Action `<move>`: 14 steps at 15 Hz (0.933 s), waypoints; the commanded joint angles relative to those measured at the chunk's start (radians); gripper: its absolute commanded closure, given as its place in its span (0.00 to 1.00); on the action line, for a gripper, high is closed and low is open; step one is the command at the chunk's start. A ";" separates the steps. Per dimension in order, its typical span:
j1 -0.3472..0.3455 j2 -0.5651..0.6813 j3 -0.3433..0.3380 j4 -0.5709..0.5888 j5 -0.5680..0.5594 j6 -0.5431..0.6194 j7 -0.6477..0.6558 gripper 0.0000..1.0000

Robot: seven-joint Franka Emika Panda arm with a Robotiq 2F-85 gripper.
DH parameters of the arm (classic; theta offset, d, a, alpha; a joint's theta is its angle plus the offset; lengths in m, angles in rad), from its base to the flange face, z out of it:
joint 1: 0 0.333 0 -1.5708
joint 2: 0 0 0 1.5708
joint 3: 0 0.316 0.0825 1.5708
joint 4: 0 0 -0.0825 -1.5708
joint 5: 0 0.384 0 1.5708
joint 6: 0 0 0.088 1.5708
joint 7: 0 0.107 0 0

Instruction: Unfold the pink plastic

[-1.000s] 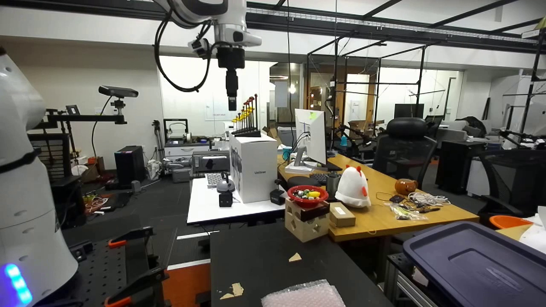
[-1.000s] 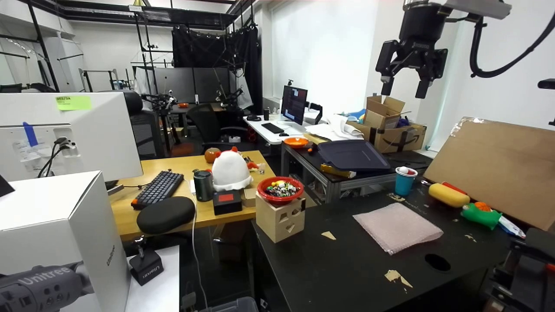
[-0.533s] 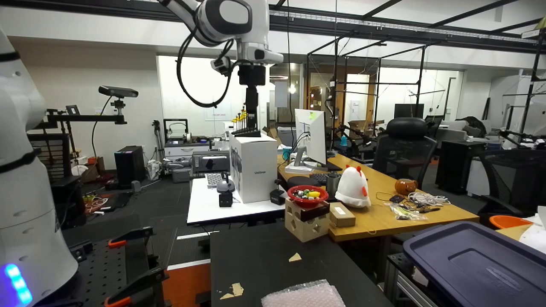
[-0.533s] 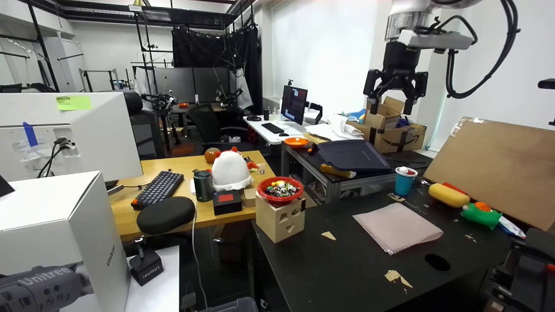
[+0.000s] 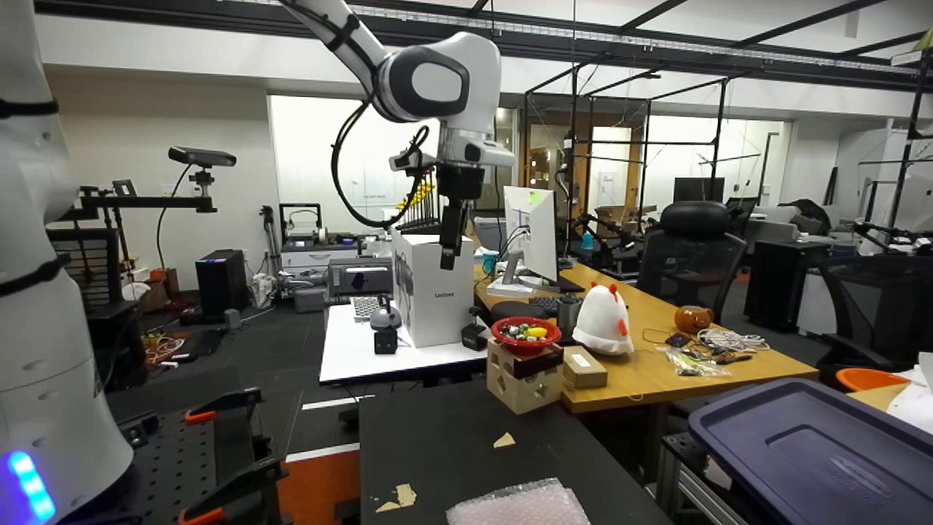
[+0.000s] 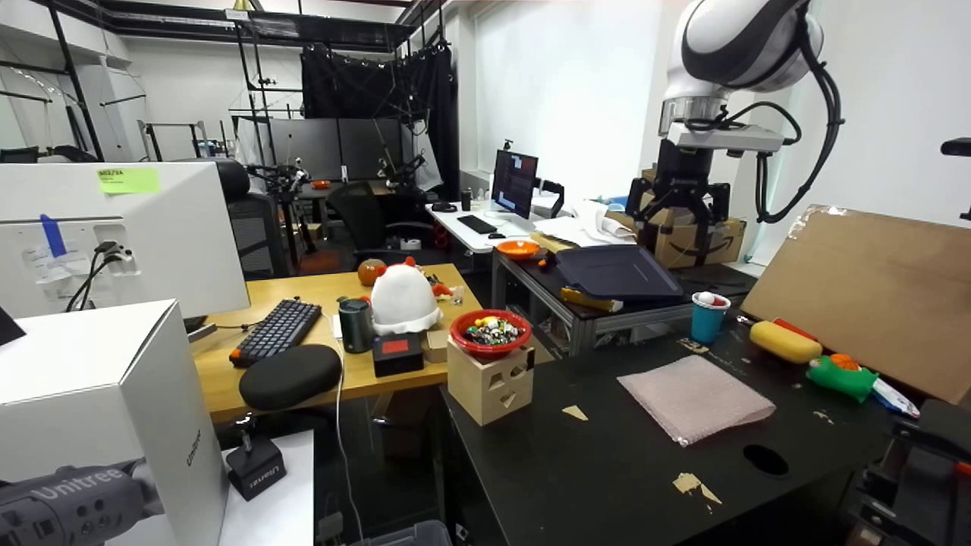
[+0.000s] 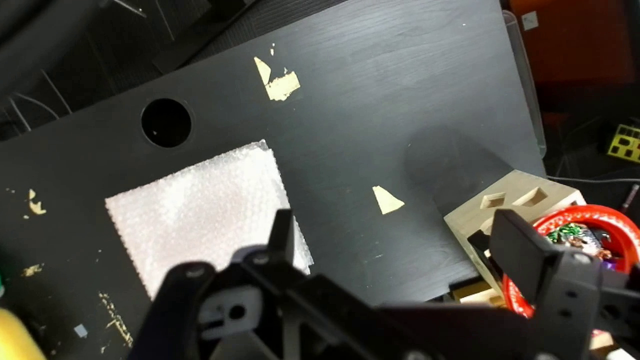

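A red bowl (image 6: pixel 485 351) on a wooden box (image 6: pixel 484 390) is holding small multicoloured pieces (image 6: pixel 493 331); a blue cup (image 6: pixel 706 326) is holding something white and red (image 6: pixel 706 297). The hand (image 7: pixel 397 222) is hovering with fingers (image 7: pixel 520 245) apart; in the wrist view, the pink plastic (image 7: pixel 200 210) is lying on the bench (image 7: pixel 350 125) at the hand's nine o'clock.

In an exterior view, a red bowl (image 6: pixel 489 352) sits on a wooden box (image 6: pixel 484 393). From the box, a dark can (image 6: pixel 355 327) stands at 10 o'clock and a green thing (image 6: pixel 840 379) lies at 3 o'clock.
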State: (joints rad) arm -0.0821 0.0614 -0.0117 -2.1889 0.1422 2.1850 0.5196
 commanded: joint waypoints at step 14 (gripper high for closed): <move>-0.012 0.435 -0.076 0.038 0.419 0.307 0.157 0.00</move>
State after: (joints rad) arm -0.0883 0.4283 -0.0840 -2.1801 0.5086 2.4630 0.6194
